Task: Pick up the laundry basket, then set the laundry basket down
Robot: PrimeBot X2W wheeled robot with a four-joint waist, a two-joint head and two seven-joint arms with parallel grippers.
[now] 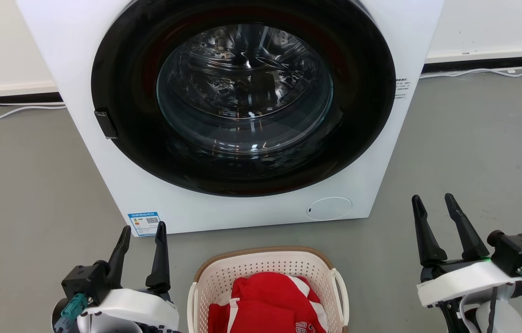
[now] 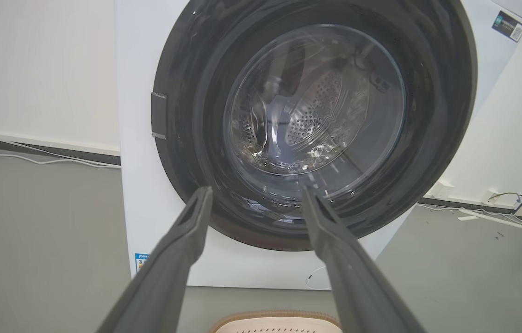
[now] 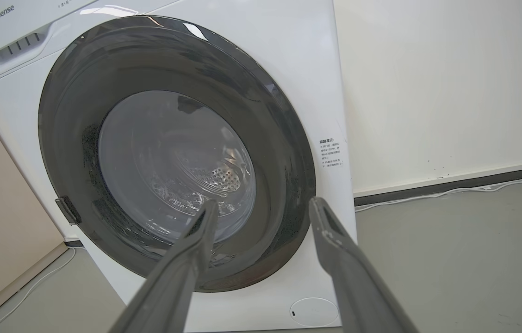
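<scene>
Left end effector [image 1: 144,226] and right end effector [image 1: 432,197] hang with fingers spread wide and nothing between them in the head view. The left one is in front of the washing machine [image 1: 117,185] at its lower left corner, and the right one is out past the machine's right side. The laundry basket [image 1: 261,252] stands on the grey floor [image 1: 474,138] just in front of the washing machine, below its round glass door, apart from both end effectors. A red garment [image 1: 265,300] lies inside the basket.

From the left wrist, the left end effector [image 2: 256,189] points at the lower part of the washing machine [image 2: 140,185] door, its fingers parted and gripping nothing. The brown rim of the laundry basket [image 2: 275,317] shows at the bottom edge, in front of the machine.

From the right wrist, the right end effector [image 3: 264,202] is equally spread and empty, aimed at the washing machine [image 3: 316,69] front. A white cable [image 3: 450,190] runs along the wall to the machine's right.
</scene>
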